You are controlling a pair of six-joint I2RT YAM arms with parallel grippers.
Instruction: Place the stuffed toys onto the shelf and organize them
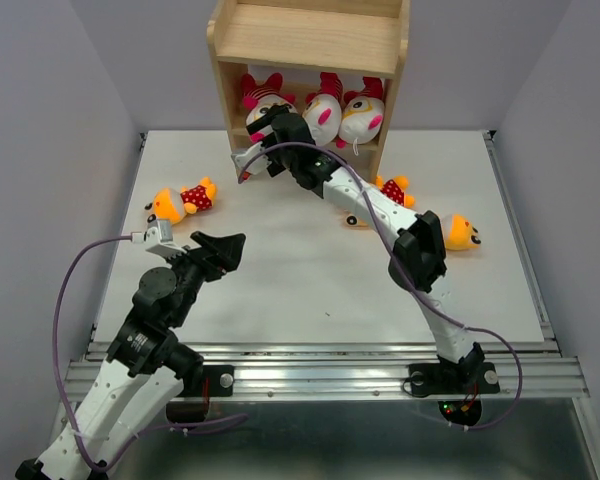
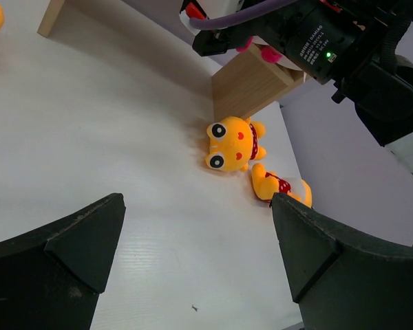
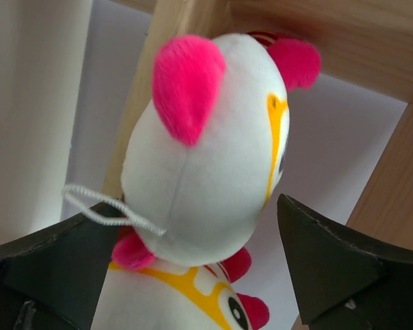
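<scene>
The shelf (image 1: 310, 40) is seen standing at the far edge of the table (image 1: 310, 290). Three toys with white heads and pink ears are lined up on its lower tier: the left white toy (image 1: 263, 98), the middle white toy (image 1: 323, 115) and the right white toy (image 1: 365, 118). The right gripper (image 1: 265, 135) is held at the left part of that tier, just in front of the left white toy and partly covering it. In the right wrist view its jaws are seen spread wide apart, with a white head between them and a clear gap on one side, so nothing is clamped. Another white-headed toy is seen just below that head. Three yellow toys are left lying on the table. The first yellow toy (image 1: 180, 200) is found on the left side. The second yellow toy (image 1: 395, 188) is partly hidden behind the right arm (image 1: 420, 255), and the third yellow toy (image 1: 462, 232) is just right of it. The left gripper (image 1: 215, 250) is held over the near left part of the table, its jaws wide apart with nothing between them.
</scene>
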